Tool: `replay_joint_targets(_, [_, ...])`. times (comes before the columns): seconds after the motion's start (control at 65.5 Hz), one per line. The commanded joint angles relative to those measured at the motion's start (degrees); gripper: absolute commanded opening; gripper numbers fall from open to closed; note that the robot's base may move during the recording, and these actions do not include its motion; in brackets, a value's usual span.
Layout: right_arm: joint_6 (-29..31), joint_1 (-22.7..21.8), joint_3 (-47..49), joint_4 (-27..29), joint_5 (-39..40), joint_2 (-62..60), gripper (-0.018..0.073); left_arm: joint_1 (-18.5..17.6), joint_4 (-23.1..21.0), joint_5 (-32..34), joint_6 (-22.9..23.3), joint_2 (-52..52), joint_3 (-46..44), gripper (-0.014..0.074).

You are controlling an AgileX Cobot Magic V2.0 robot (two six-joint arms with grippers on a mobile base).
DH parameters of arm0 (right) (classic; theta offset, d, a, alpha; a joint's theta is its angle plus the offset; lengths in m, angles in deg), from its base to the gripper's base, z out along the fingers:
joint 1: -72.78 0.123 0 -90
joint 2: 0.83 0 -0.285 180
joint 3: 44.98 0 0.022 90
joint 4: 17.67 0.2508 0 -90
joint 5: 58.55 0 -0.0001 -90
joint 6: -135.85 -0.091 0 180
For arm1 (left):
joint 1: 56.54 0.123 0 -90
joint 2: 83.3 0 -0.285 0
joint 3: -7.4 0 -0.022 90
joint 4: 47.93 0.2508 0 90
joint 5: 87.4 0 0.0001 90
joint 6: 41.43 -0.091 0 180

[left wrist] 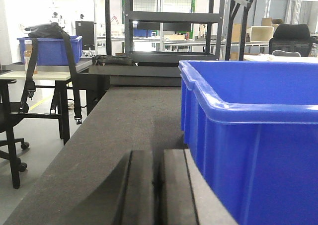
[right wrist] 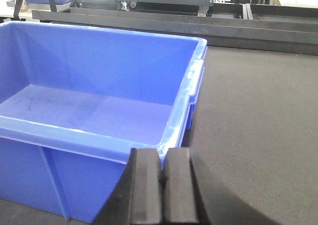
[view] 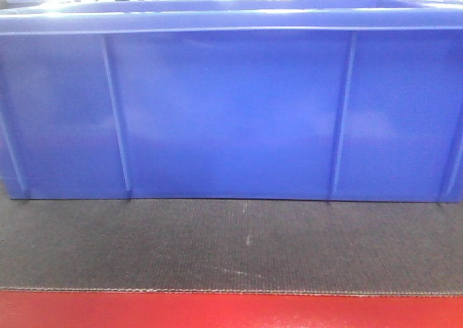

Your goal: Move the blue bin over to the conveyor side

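Note:
The blue bin (view: pixel 231 103) fills the front view, its ribbed long wall facing me as it rests on the dark woven conveyor (view: pixel 231 245) belt above a red frame (view: pixel 231 310). In the left wrist view the bin (left wrist: pixel 253 130) stands just to the right of my left gripper (left wrist: pixel 158 183), which is shut with nothing between its pads and hovers low over the belt (left wrist: pixel 124 120). In the right wrist view the empty bin (right wrist: pixel 94 96) lies to the left. My right gripper (right wrist: pixel 162 187) is shut and empty, close to the bin's near right corner.
Beyond the belt's far end stands a dark metal rack (left wrist: pixel 169 26). To the left is a table (left wrist: pixel 35 76) with another blue crate (left wrist: pixel 49 50) and a black bag (left wrist: pixel 47 31), with an office chair (left wrist: pixel 10 135) in front. Black frame rails (right wrist: pixel 198 24) run behind the belt.

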Motion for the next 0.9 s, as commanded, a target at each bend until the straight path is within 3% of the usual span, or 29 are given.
replay_joint_targets(0.0, [0.2, -0.3, -0.2, -0.3, 1.4, -0.4, -0.0079, -0.3, 0.2, 1.0, 0.0, -0.2, -0.1, -0.0006])
replay_joint_targets(0.321, [0.2, -0.3, -0.2, -0.5, 1.5, -0.4, -0.0079, -0.3, 0.2, 1.0, 0.0, -0.2, -0.1, -0.0006])
replay_joint_targets(0.443, [2.8, -0.5, -0.3, 4.4, 2.9, -0.4, -0.0079, -0.3, 0.2, 1.0, 0.0, -0.2, -0.1, -0.0006])
replay_joint_targets(0.595, [12.3, -5.6, -3.8, 9.8, 9.8, -1.1, -0.0079, -0.3, 0.2, 1.0, 0.0, -0.2, -0.1, -0.0006])
replay_joint_targets(0.733, [12.8, -12.0, -12.2, 12.8, 17.9, -5.9, -0.0079, -0.3, 0.2, 1.0, 0.0, -0.2, -0.1, -0.0006])
replay_joint_targets(0.885, [12.8, -14.7, -21.9, 15.0, 22.8, -12.6, -0.0079, -0.3, 0.2, 1.0, 0.0, -0.2, -0.1, -0.0006])
